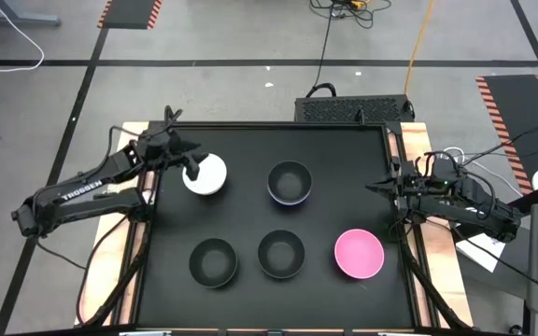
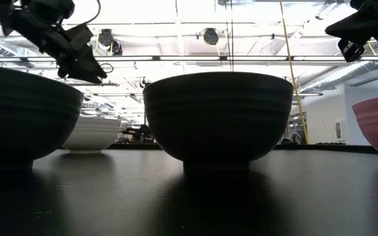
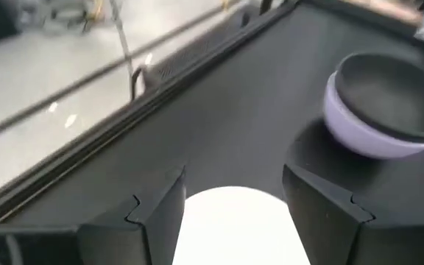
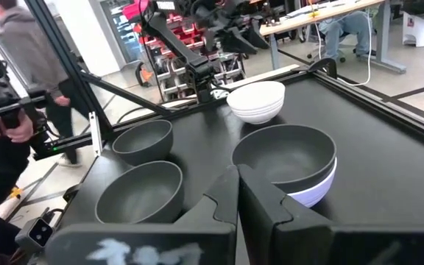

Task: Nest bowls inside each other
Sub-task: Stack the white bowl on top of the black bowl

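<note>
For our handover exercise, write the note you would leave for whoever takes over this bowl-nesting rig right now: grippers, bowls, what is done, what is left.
Left gripper: open, above the white bowl at the mat's far left, holding nothing.
Right gripper: shut, empty, waiting at the right edge.
Done: one black bowl sits nested inside the lavender bowl, far centre.
Loose: two more black bowls, near left and near centre; the pink bowl, near right.
Left: stack the white, pink and two black bowls with the lavender pair.
</note>
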Robot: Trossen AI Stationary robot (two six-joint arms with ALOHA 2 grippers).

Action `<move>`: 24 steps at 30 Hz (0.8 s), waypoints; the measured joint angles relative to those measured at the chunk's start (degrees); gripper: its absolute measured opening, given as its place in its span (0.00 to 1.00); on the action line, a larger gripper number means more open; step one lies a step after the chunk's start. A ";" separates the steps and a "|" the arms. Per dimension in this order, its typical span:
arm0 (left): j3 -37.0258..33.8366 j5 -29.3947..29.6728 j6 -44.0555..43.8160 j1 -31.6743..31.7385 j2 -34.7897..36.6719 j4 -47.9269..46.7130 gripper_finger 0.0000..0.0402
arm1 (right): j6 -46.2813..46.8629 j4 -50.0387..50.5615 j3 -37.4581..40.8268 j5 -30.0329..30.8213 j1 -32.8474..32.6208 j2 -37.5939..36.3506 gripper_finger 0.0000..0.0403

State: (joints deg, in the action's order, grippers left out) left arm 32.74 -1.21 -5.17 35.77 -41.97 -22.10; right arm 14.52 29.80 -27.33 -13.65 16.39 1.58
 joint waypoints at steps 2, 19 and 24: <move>2.47 0.04 -0.02 0.88 -2.95 -3.28 0.57 | 0.00 0.00 0.00 -0.01 -0.01 0.00 0.00; 13.65 -5.00 5.22 3.34 -19.05 -14.15 0.62 | -0.11 0.02 0.00 -0.11 -0.01 0.00 0.00; 19.40 -2.82 7.76 6.70 -23.42 -23.07 0.72 | -0.19 0.02 0.00 -0.13 -0.01 0.00 0.00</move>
State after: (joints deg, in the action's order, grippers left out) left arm 52.14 -4.03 2.59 42.47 -65.39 -45.17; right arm 14.34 29.82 -27.33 -13.78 16.38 1.58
